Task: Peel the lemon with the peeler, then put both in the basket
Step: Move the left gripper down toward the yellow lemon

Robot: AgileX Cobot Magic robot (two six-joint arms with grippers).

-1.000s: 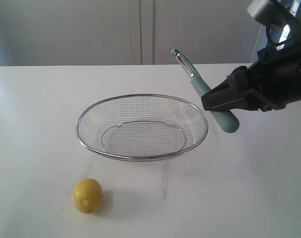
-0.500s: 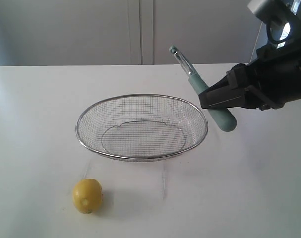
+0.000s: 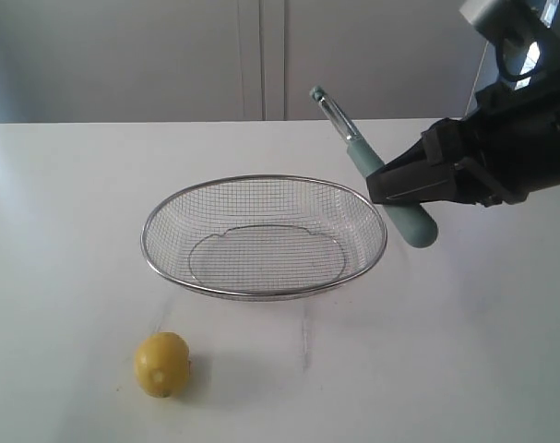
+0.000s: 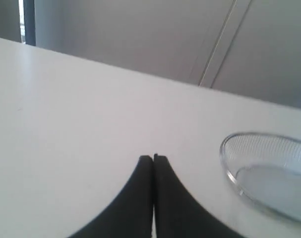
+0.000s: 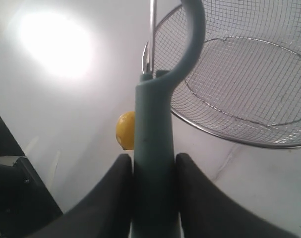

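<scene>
On the white table sit two things: one basket and one lemon. The basket is made of shiny wire and is wide and low. It stands near the middle of the table. The lemon is small, round and yellow. It lies on the table outside the basket, well apart from it, nearer the front and off to the left in the outside view.

One peeler is up in the air, not touching the table. It has a long blue-green handle and a thin metal blade at one end. It is tilted, with the blade end up high and the fat handle end down low. It hangs just beside the right edge of the basket.

Two grippers show. The right gripper is black and comes in from the right. Its two fingers squeeze the peeler's handle, one on each side. From its own camera, the lemon peeks out from behind the handle, and the basket is past the blade.

The left gripper shows only in its own camera. Its two black fingers are pressed flat together and hold nothing. It is over bare table, with the basket rim off to one side.

A plain pale wall stands behind the table.
</scene>
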